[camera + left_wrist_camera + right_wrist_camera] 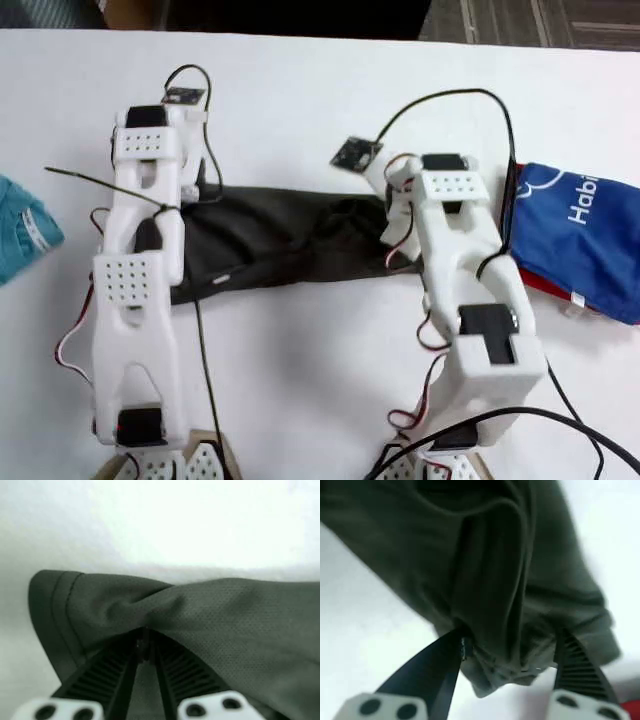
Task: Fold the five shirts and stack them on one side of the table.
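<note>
Left gripper (143, 647) is clamped tight on a thin fold of the dark shirt (285, 235), roped across mid-table between the arms; right gripper (512, 645) stands with jaws spread wide astride the other bunched end, holding nothing. Likely trouble: a pull now could slip that thin pinch or drag the cloth one-sided, spoiling the fold. Arms hide both shirt ends from above; blue shirt (580, 240) at 3 o'clock and teal shirt (20, 240) at 9 o'clock are cropped, red shirt (545, 288) barely peeking beneath the blue
</note>
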